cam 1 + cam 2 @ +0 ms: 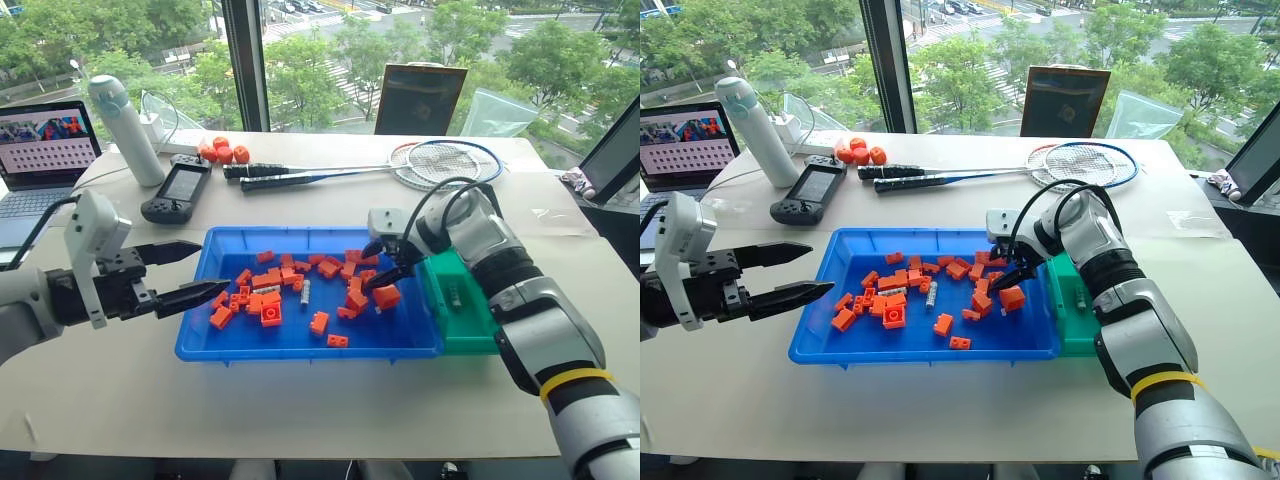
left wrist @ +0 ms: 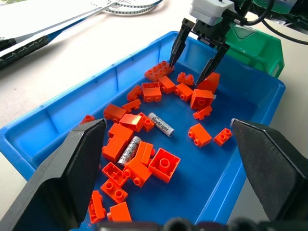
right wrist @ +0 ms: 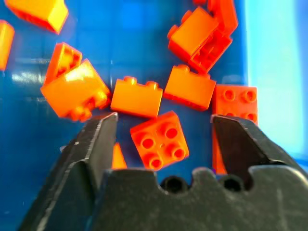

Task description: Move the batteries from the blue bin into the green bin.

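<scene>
The blue bin [image 1: 200, 340] lies on the white surface [image 1: 300, 400] with bare room along its near edge, and the green bin [image 1: 470, 335] touches its right rim, with one of the batteries [image 1: 455, 296] lying inside it. The left gripper [image 1: 195, 272] hangs spread wide over the blue bin's left rim, holding nothing; the right gripper [image 2: 197, 60] stands wide and empty over orange bricks [image 2: 163, 165] near the right wall. Two more batteries [image 2: 161, 124] lie among the bricks mid-bin, one bearing dark print too small to read.
</scene>
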`<control>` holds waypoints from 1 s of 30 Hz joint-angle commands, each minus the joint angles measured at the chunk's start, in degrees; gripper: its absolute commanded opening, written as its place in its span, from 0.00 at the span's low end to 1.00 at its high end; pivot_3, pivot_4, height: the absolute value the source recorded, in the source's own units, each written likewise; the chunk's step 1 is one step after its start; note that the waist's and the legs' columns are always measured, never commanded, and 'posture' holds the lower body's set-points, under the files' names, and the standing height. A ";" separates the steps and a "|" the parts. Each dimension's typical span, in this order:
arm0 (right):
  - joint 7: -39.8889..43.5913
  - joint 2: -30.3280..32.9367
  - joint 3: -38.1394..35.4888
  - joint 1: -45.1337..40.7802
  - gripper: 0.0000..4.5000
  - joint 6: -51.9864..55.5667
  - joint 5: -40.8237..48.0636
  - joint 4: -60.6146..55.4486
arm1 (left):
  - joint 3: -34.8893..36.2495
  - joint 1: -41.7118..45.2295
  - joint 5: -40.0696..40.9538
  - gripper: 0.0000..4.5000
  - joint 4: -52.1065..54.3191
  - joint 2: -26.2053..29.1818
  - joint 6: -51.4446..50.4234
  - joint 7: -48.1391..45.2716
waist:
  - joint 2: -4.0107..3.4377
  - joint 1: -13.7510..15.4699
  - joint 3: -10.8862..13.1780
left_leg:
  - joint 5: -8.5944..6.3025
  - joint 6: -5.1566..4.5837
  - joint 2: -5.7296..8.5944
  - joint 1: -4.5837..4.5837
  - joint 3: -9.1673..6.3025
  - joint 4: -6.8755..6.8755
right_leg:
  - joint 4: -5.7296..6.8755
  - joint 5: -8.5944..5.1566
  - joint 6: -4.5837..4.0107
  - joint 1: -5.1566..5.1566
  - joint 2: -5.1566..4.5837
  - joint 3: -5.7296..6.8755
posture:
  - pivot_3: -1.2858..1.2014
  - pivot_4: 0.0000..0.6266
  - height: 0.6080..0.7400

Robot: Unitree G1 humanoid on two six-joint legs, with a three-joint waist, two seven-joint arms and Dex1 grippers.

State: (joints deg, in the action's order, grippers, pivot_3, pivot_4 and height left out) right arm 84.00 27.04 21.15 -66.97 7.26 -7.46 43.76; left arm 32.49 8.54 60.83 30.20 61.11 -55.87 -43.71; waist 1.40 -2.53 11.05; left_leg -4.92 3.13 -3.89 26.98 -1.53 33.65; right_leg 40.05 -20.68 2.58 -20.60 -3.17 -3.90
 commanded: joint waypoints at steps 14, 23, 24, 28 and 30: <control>-19.00 -13.29 -0.93 9.88 0.99 18.76 3.40 -17.53 | 3.92 -1.12 1.55 1.00 1.43 1.09 -0.54 -0.17 | 0.00 0.32 0.00 | 0.00 0.00 0.00 0.00 -0.02 0.05 | 0.02 0.00 0.00 0.02 0.00 0.02 | 0.52 0.24 0.76; -20.46 -12.68 2.02 10.79 0.99 16.96 1.29 -15.37 | 4.33 -1.49 2.35 1.00 1.77 1.45 -0.65 0.39 | 0.00 0.23 0.00 | 0.00 0.00 0.00 0.00 -0.02 0.04 | 0.01 0.00 0.00 0.01 0.00 0.02 | 0.52 0.24 0.76; -20.39 -12.58 2.16 10.93 0.99 16.98 1.26 -15.46 | 4.32 -1.49 2.39 1.00 1.74 1.49 -0.64 0.43 | 0.00 0.24 0.00 | 0.00 0.00 0.00 0.00 -0.02 0.04 | 0.01 0.00 0.00 0.01 0.00 0.02 | 0.52 0.24 0.76; -19.63 -12.04 3.53 12.55 0.99 17.20 1.00 -16.64 | 4.17 -1.48 2.64 1.00 1.63 1.58 -0.49 0.60 | 0.01 0.25 -0.01 | 0.00 0.00 0.00 -0.01 -0.02 0.04 | 0.01 0.00 0.00 0.03 0.00 0.02 | 0.52 0.24 0.76; -20.70 -12.30 3.20 12.65 0.94 17.02 1.02 -16.04 | 3.82 -1.38 2.67 1.00 1.58 1.53 -0.41 0.66 | 0.01 0.22 -0.01 | 0.00 0.00 -0.01 -0.02 -0.02 0.05 | 0.01 0.00 0.00 0.03 0.00 0.02 | 0.52 0.24 0.76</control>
State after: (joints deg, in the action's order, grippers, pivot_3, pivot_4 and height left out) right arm 63.68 14.79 23.99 -55.01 25.06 -6.21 28.03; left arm 34.90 6.77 63.11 30.70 61.56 -56.49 -43.24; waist 1.41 -2.31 11.05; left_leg -4.92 3.13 -3.89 26.96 -1.55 33.69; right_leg 40.07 -20.68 2.58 -20.57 -3.17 -3.88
